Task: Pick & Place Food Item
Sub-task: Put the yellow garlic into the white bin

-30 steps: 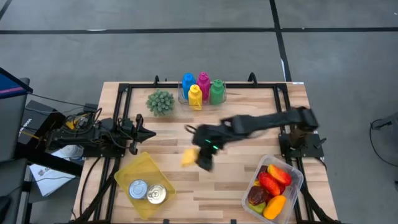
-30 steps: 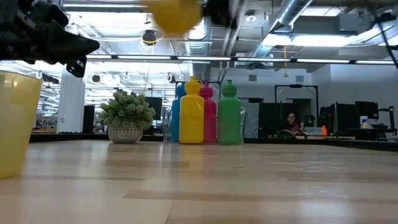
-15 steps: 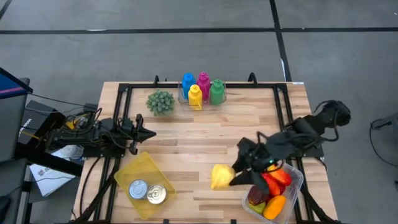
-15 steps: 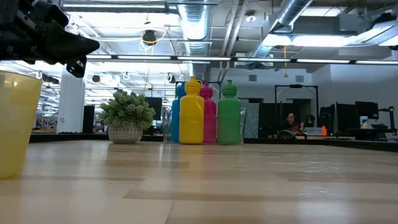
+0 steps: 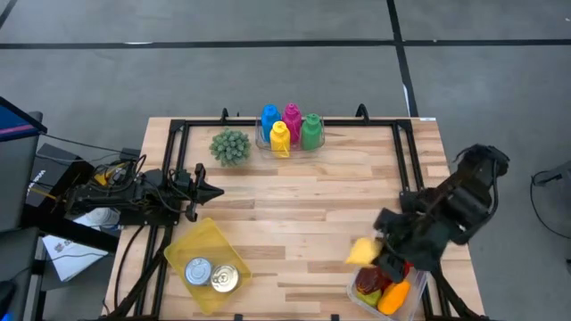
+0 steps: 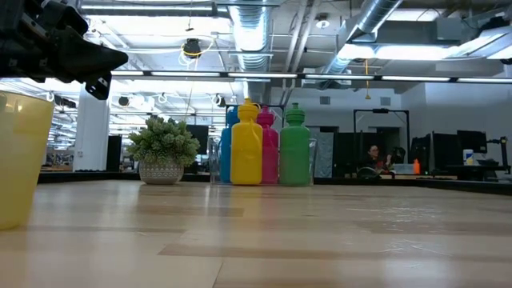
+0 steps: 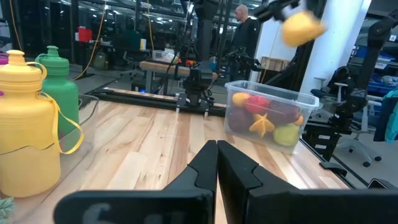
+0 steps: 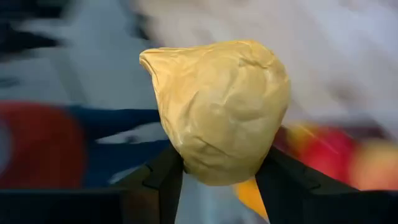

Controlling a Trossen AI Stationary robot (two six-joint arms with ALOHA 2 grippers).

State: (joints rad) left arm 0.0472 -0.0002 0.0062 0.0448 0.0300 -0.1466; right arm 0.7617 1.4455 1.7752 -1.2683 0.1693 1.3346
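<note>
Right end effector (image 5: 373, 257) grips the yellow food item (image 5: 361, 251) above the clear bin's (image 5: 424, 256) edge; pick done, release remains; left end effector (image 5: 207, 192) closed, idle

right gripper (image 5: 373, 259) | carried yellow food item (image 5: 361, 251) from table centre to clear bin (image 5: 426, 259) edge

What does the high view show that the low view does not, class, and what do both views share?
Only the high view shows the right gripper holding a crumpled yellow food item beside the clear plastic bin of fruit, plus two silver cans.

Only the low view shows the room behind, with ceiling ducts.

Both share the four coloured bottles, the small green potted plant, the yellow container and the left gripper, parked.
</note>
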